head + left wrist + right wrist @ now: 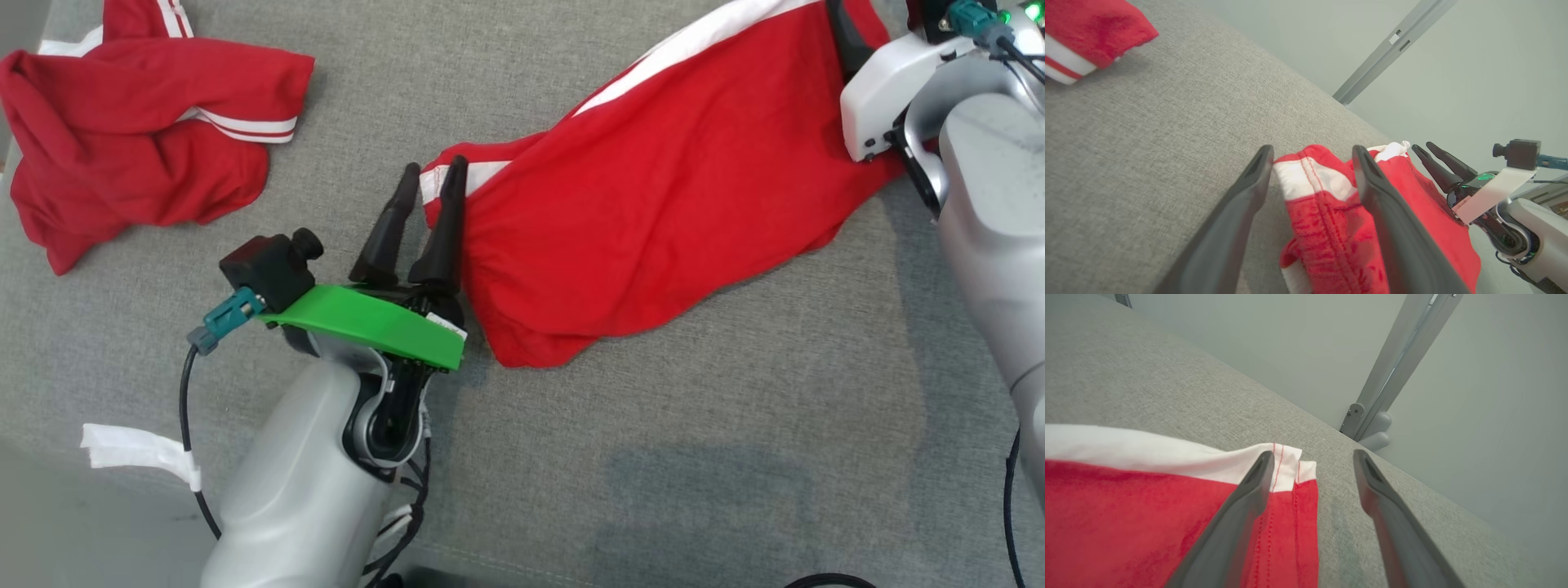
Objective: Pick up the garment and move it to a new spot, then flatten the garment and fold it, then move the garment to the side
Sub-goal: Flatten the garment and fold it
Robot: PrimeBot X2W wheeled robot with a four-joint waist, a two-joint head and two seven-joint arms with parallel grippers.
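Fingers of the left gripper [1312,150] stand wide apart around one hem corner of the red cloth garment with white stripes [669,188], gripping nothing. The right gripper [1313,453] is equally open at the far corner. The garment lies wrinkled on the grey woven surface [735,425]. For good flattening, I would pinch both corners low, then pull apart evenly.

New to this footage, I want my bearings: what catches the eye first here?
A red garment with white trim lies stretched across the grey surface, the left gripper at one end and the right gripper at the other, both with jaws open. A second red garment sits crumpled at the head view's upper left.
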